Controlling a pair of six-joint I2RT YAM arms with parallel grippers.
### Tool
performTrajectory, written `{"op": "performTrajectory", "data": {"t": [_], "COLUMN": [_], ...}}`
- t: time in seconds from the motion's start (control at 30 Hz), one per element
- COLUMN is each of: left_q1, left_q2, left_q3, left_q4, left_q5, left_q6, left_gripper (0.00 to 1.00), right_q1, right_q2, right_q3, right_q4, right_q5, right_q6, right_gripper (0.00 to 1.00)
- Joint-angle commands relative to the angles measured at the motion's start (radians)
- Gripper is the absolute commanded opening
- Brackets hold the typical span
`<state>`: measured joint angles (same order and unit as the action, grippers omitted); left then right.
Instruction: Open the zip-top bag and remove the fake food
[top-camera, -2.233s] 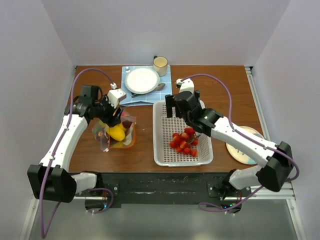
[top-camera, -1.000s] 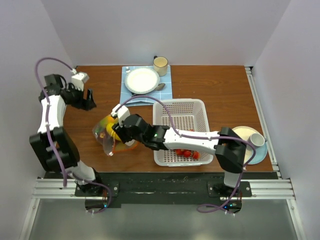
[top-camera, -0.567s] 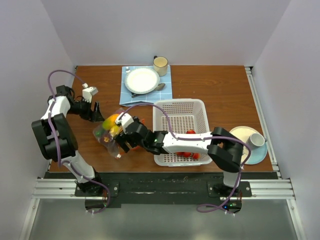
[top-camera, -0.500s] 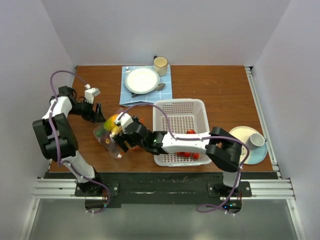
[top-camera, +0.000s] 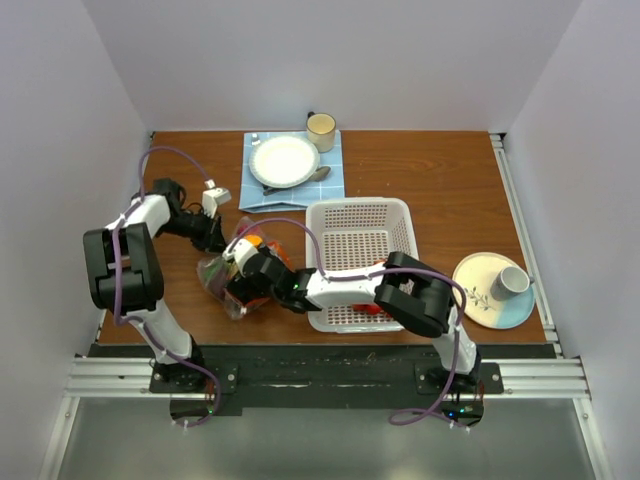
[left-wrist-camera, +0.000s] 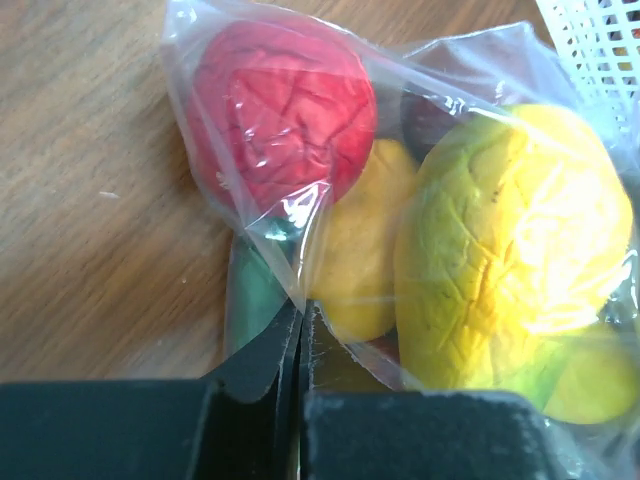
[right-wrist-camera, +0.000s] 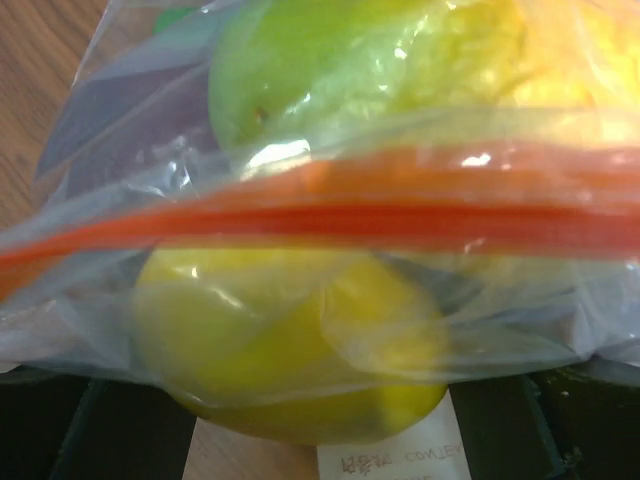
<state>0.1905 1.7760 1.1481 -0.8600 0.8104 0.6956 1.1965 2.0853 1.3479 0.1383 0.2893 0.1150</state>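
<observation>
Not much of the job looks finished from where I stand. The zip-top bag (top-camera: 212, 277) lies on the wooden surface (top-camera: 420, 170) just left of the white basket (top-camera: 358, 205), and it is still plump with fake food (left-wrist-camera: 510, 240): a red fruit, a big yellow-green one and more yellow pieces all press against the clear film. In the right wrist view the orange-red zip strip (right-wrist-camera: 330, 215) runs across the bag as one unbroken band, but a yellow fruit pokes out past it, so I judge the seal is already parted, though the plastic is too crinkled to be sure. The left gripper (left-wrist-camera: 300, 322) is closed, with a fold of the bag's film pinched between its fingers at the end away from the strip. The right gripper (top-camera: 246, 284) reaches across from the basket side with its jaws spread wide, and the zip end of the bag bulges between them without being clamped. A few small red pieces (top-camera: 371, 307) show in the basket, half hidden under the right arm. What is left, I'd say, is nearly everything: lifting the pieces out.
</observation>
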Motion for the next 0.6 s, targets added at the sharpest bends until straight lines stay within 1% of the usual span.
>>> {"op": "performTrajectory", "data": {"t": [0.0, 0.03, 0.13, 0.17, 0.2, 0.23, 0.27, 0.33, 0.43, 0.5, 0.53, 0.57], "left_q1": [0.021, 0.041, 0.099, 0.115, 0.128, 0.154, 0.167, 0.197, 0.217, 0.217, 0.217, 0.217], "left_q2": [0.019, 0.014, -0.003, -0.015, -0.021, -0.027, -0.035, -0.041, -0.065, -0.082, -0.087, -0.093], "left_q3": [0.01, 0.033, 0.112, 0.133, 0.153, 0.185, 0.2, 0.237, 0.249, 0.248, 0.249, 0.248], "left_q4": [-0.017, -0.039, -0.097, -0.108, -0.119, -0.131, -0.137, -0.158, -0.162, -0.165, -0.178, -0.185], "left_q5": [-0.014, -0.014, -0.005, -0.008, -0.019, -0.025, -0.033, -0.045, -0.05, -0.044, -0.036, -0.027], "left_q6": [0.038, 0.041, 0.062, 0.07, 0.073, 0.077, 0.079, 0.091, 0.093, 0.088, 0.09, 0.088], "left_gripper": [0.0, 0.0, 0.0, 0.0, 0.0, 0.0, 0.0, 0.0, 0.0, 0.0, 0.0, 0.0], "right_q1": [-0.023, -0.025, -0.028, -0.028, -0.029, -0.029, -0.031, -0.031, -0.037, -0.041, -0.044, -0.051], "right_q2": [-0.059, -0.083, -0.137, -0.183, -0.204, -0.224, -0.275, -0.335, -0.432, -0.485, -0.505, -0.527], "right_q3": [0.0, -0.001, -0.018, -0.03, -0.035, -0.036, -0.044, -0.065, -0.121, -0.133, -0.139, -0.16], "right_q4": [0.014, 0.004, -0.026, -0.041, -0.051, -0.068, -0.106, -0.129, -0.135, -0.196, -0.215, -0.248], "right_q5": [-0.035, -0.036, -0.029, -0.018, -0.013, -0.006, 0.002, 0.022, 0.057, 0.095, 0.152, 0.186], "right_q6": [0.04, 0.043, 0.04, 0.038, 0.037, 0.035, 0.035, 0.038, 0.046, 0.045, 0.045, 0.045], "right_gripper": [0.8, 0.72, 0.6, 0.55, 0.52, 0.44, 0.4, 0.33, 0.3, 0.28, 0.24, 0.24]}}
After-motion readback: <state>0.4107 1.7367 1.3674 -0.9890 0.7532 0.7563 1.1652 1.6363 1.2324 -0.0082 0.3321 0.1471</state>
